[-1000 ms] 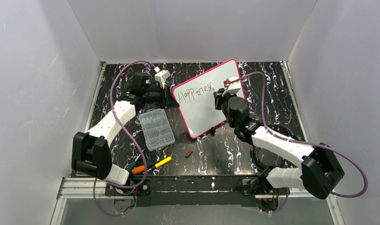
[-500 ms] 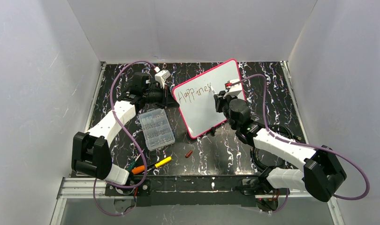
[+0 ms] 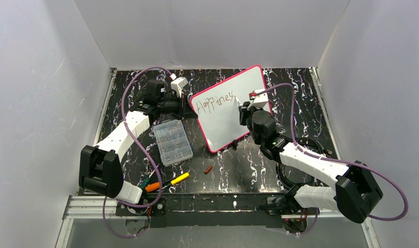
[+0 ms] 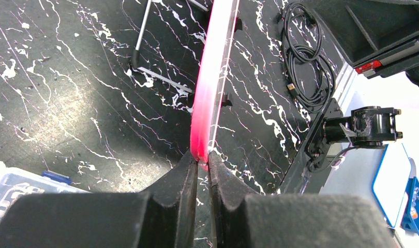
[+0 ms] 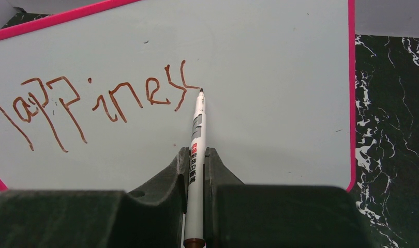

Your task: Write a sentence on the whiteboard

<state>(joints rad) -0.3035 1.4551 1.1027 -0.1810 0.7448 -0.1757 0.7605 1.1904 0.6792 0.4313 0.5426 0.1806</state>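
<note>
The left pincer [image 4: 203, 161] clamps whiteboard [image 4: 213, 77] rim; right pincer [image 5: 197, 155] clamps marker [image 5: 198, 116], bare board beyond.

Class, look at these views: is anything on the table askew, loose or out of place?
The whiteboard sits askew on the table, its rim pinched by the left gripper. A small reddish piece, perhaps a pen cap, lies loose in front of it. Nothing looks spilled or damaged.

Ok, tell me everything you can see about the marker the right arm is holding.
The marker is a slim white pen with grey and red printing, a dark pointed tip and a brownish rear end. Uncapped, it is clamped in the right gripper. Its tip appears to touch the whiteboard at the end of the brownish-red handwriting.
</note>
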